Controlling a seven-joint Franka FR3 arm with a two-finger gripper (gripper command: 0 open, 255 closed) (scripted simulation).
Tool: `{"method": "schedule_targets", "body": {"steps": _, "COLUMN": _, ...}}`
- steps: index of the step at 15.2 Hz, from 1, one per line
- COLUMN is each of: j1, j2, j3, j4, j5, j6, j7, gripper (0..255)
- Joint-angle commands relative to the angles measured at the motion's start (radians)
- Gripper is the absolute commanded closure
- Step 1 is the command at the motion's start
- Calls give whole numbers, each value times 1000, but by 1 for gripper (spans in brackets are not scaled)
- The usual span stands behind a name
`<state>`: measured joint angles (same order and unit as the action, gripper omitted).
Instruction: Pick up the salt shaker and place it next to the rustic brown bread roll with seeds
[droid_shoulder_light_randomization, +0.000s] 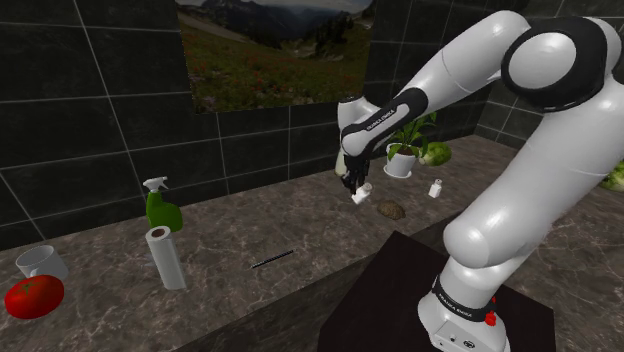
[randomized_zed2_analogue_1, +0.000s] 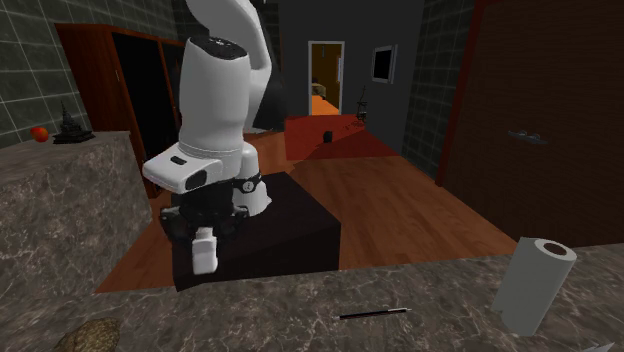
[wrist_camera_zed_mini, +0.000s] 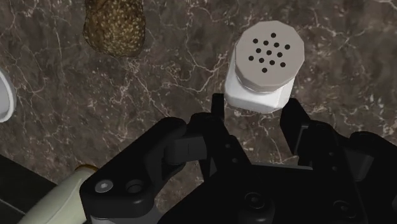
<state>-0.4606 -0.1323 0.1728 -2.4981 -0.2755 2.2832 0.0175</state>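
Near the centre of the shoulder view, seemingly a little above the marble counter (droid_shoulder_light_randomization: 230, 225): black gripper (droid_shoulder_light_randomization: 354, 190) clenched on the white salt shaker (droid_shoulder_light_randomization: 362, 194). In the wrist view, both fingers (wrist_camera_zed_mini: 296, 124) pressed to its sides just under the cap, with the long axis in line with them and the grey holed cap turned to the camera. Down and to the right of it in the shoulder view, near but not touching: the brown seeded bread roll (droid_shoulder_light_randomization: 391, 210), flat on the stone. In the second exterior view, the roll at the lower left corner, below and left of the hanging shaker. Probably needs only a short carry towards the roll, then a straight descent beside it. Further right in the shoulder view, a second white shaker (droid_shoulder_light_randomization: 436, 188), not to be confused.
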Motion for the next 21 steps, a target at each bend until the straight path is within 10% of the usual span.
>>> {"method": "schedule_targets", "body": {"steps": 1, "j1": -27, "j2": 27, "j3": -29, "j4": 24, "j5": -19, "j6": 12, "j7": -43, "gripper": 255}}
{"method": "schedule_targets", "body": {"steps": 21, "j1": -193, "j2": 338, "j3": -194, "j4": 316, "j5": -69, "j6": 101, "j7": -324, "gripper": 255}}
